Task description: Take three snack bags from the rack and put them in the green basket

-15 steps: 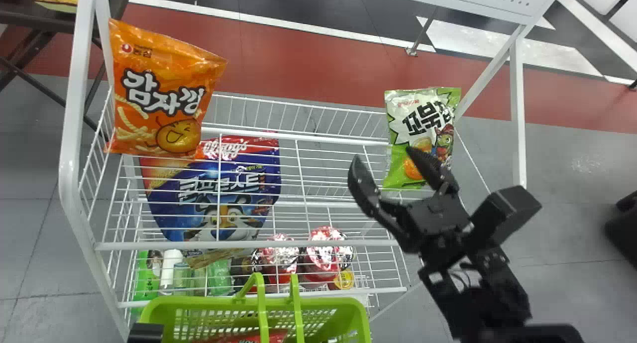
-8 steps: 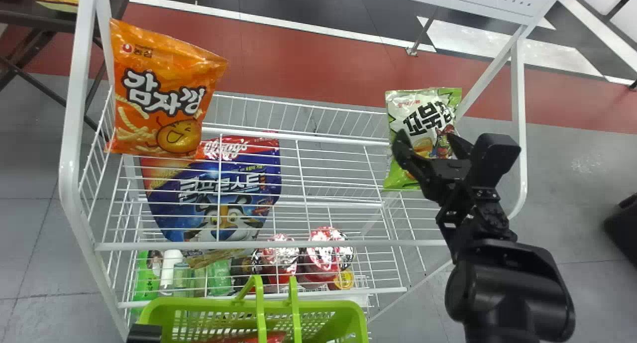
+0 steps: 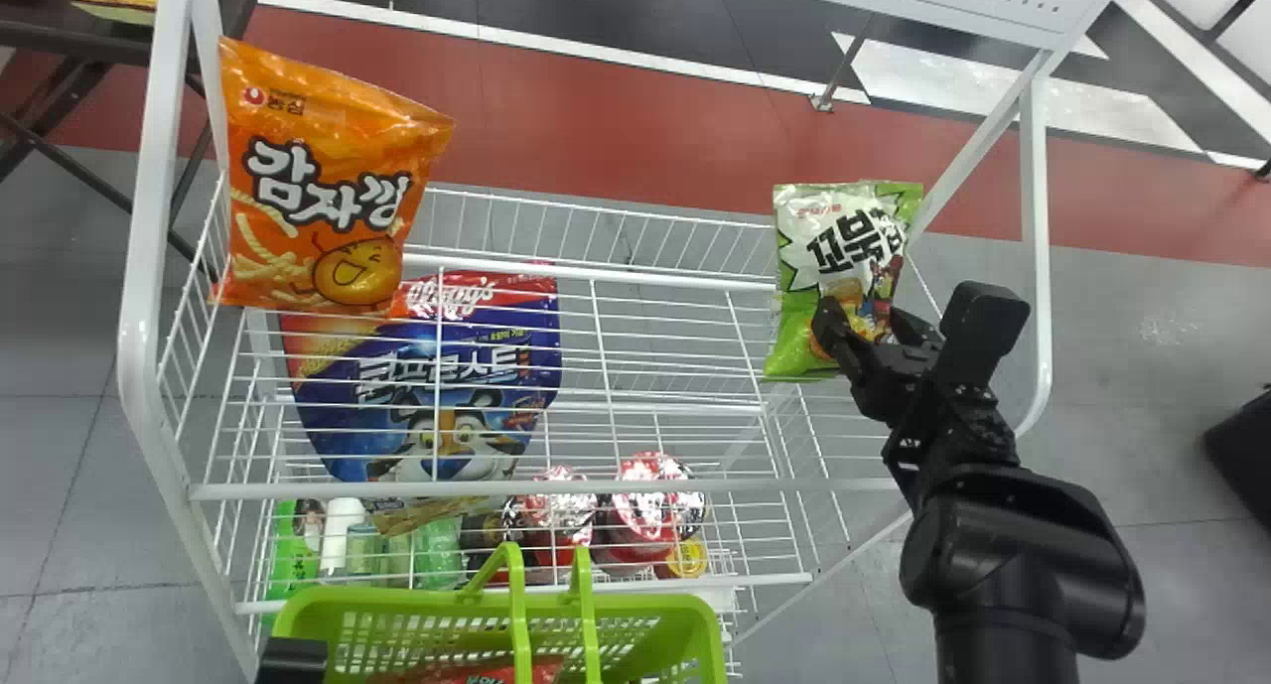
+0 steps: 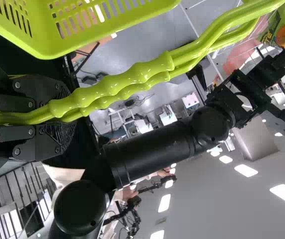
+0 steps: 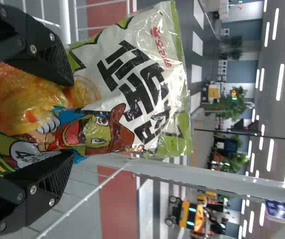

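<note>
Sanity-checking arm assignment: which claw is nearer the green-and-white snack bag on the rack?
Right. The right claw is at the lower part of the snack bag; the left claw is well away, holding the green basket's handles.

Basket (image 3: 397,600) before rack (image 3: 149,217), packet (image 3: 487,674) inside; snack bag (image 3: 328,183) rack's left, another snack bag (image 3: 829,242) right.

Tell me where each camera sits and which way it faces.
Head view: on the head, facing forward and down at the rack and green basket; right arm at right.
Left wrist view: on the left wrist, looking along the left claw, shut on the basket handles; right arm beyond.
Right wrist view: on the right wrist, facing the green-and-white snack bag; right claw in front.
Head and right wrist views share that bag and claw.
</note>
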`<state>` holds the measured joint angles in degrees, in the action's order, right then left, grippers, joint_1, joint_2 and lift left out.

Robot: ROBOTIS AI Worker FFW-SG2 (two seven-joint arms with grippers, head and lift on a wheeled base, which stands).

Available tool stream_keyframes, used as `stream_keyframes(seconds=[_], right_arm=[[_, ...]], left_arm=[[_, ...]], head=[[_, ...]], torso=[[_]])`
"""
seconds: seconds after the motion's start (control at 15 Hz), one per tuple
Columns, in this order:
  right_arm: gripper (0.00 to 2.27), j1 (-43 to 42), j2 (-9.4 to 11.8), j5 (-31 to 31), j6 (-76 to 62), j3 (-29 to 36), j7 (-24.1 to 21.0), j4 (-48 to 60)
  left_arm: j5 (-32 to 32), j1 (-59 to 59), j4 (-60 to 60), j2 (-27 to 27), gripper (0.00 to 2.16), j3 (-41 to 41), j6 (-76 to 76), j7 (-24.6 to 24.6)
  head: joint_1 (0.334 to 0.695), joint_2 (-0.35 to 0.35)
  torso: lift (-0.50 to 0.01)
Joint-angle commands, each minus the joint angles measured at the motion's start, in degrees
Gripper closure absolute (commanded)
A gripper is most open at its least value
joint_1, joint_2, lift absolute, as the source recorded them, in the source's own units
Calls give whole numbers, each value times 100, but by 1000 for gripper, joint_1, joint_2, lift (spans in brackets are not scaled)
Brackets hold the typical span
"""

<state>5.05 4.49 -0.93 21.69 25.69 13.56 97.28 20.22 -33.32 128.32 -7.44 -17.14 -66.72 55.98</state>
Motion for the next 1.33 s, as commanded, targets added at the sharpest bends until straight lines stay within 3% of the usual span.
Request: stream_keyframes(seconds=[0.0,0.33,0.53,0.8,1.0,1.27], right_arm=[[2236,4,17,58,130,15,33,90],[2240,558,8,603,218,103,261,863],[2240,1217,-9,963,1466,199,683,2287],[2236,2167,-36,1587,4683,648,1342,4493],[2236,2421,34,1640,6839,823,1949,5477],[2236,3010,298,1666,6839,182,2063,5741]], left_arm=[[-1,-8,0,-4,1760,0,-4,0],[-10,-34,-35,5,1760,-35,13,-17],[-80,-43,-27,-4,1760,-114,13,-61],[-106,-78,0,-4,1760,-114,-4,-70],[-89,-113,0,14,1760,-105,13,-123],[-80,-122,0,32,1760,-96,119,-149]], head=[[695,-350],[695,-350],[695,-350],[695,-350],[695,-350],[695,-350]], torso=[[-6],[-6],[-6],[-6],[-6],[-6]])
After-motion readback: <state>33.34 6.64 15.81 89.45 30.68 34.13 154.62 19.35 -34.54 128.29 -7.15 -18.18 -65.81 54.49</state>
